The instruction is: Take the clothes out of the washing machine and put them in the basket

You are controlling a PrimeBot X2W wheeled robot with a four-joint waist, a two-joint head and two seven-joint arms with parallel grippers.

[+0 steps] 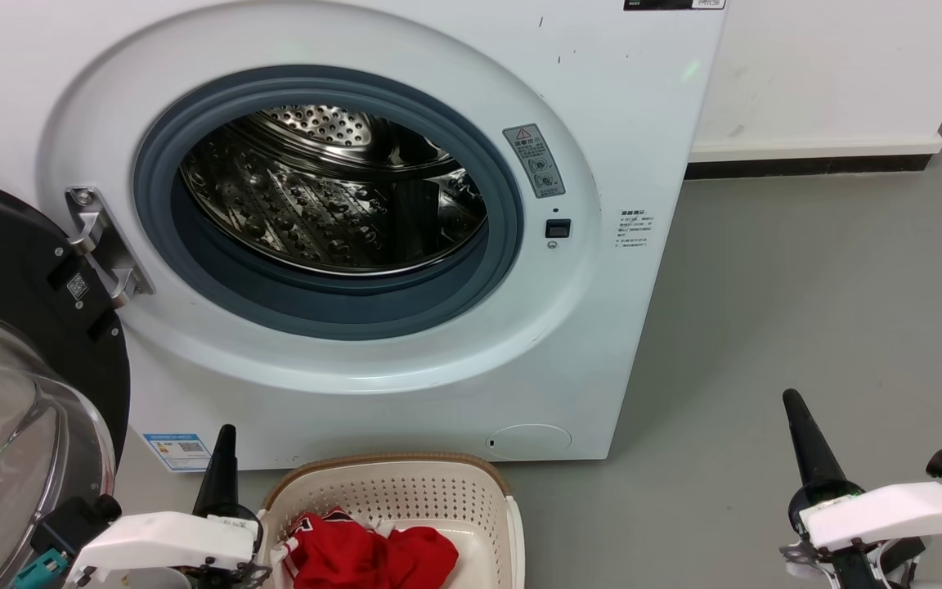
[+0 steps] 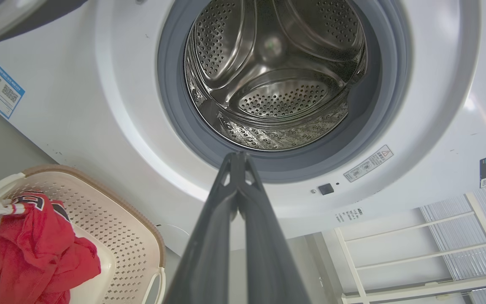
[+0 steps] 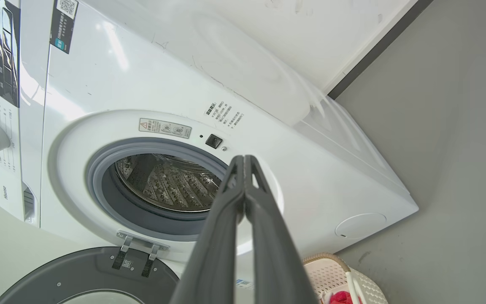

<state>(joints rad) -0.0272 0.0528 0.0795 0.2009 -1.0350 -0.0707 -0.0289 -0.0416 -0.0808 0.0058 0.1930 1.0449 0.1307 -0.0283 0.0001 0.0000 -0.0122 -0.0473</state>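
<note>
The white washing machine [image 1: 356,376] stands with its round door [image 1: 21,343] swung open to the left; its steel drum [image 1: 332,188] holds nothing visible. Below it on the floor sits the cream basket [image 1: 405,491] with the red clothes [image 1: 373,556] bunched inside. The same red clothes [image 2: 36,249] lie in the basket [image 2: 133,249] in the left wrist view. My left gripper [image 1: 226,433] points up just left of the basket, shut and holding nothing. My right gripper [image 1: 790,401] hovers over bare floor to the right, also shut. Both wrist views show closed fingertips [image 2: 238,156] [image 3: 243,158].
Grey floor [image 1: 806,311] spreads to the right of the washer, up to a white wall with a dark skirting [image 1: 814,164]. The open glass door takes up the room at the lower left. A white shelf frame [image 2: 416,253] shows in the left wrist view.
</note>
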